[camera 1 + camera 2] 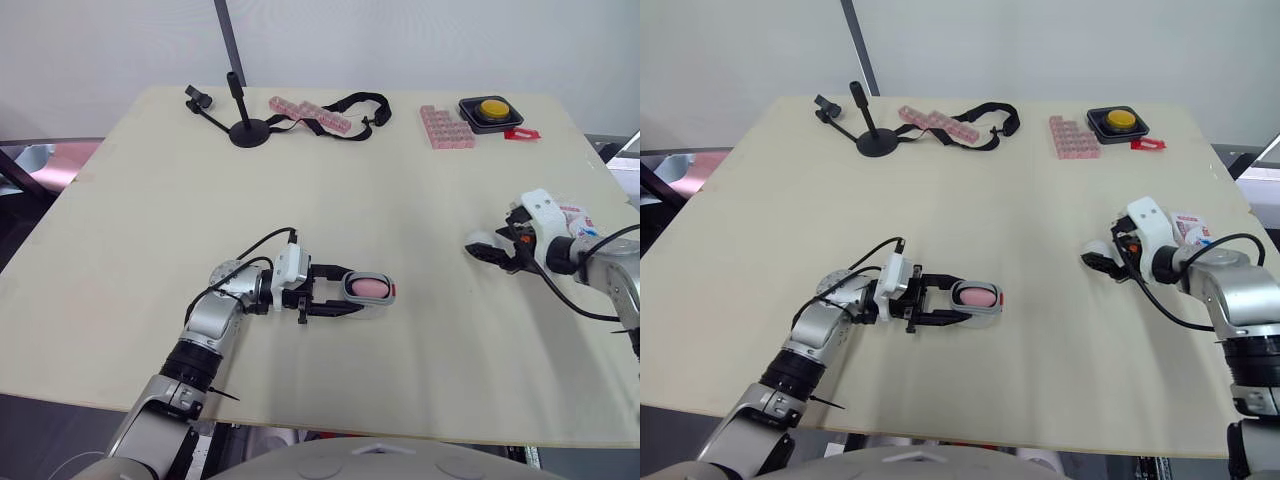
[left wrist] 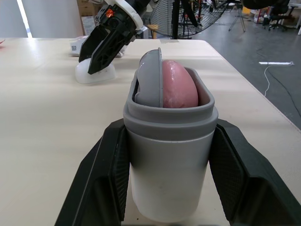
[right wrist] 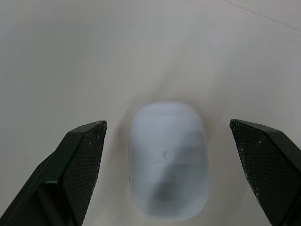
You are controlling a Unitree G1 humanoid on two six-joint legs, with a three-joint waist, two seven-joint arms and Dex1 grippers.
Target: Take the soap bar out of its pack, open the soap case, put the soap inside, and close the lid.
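My left gripper [image 1: 345,297] is shut on the white soap case [image 1: 368,290], which is held upright, its open end up. In the left wrist view its fingers [image 2: 101,183] clamp both walls of the case [image 2: 169,179]. The pink soap bar [image 2: 181,84] sits inside, with a grey inner piece [image 2: 150,77] tilted beside it. The white lid [image 1: 480,240] lies on the table to the right. My right gripper [image 1: 503,250] hovers over the lid [image 3: 169,160], open, with one finger [image 3: 80,165] on each side and not touching. The soap pack [image 1: 577,218] lies behind the right wrist.
At the table's far edge stand a black stand [image 1: 248,130], a black strap [image 1: 355,103] with pink blocks [image 1: 310,115], a pink tray [image 1: 446,127], a yellow button box [image 1: 491,112] and a red piece [image 1: 521,133]. The right table edge is close to the pack.
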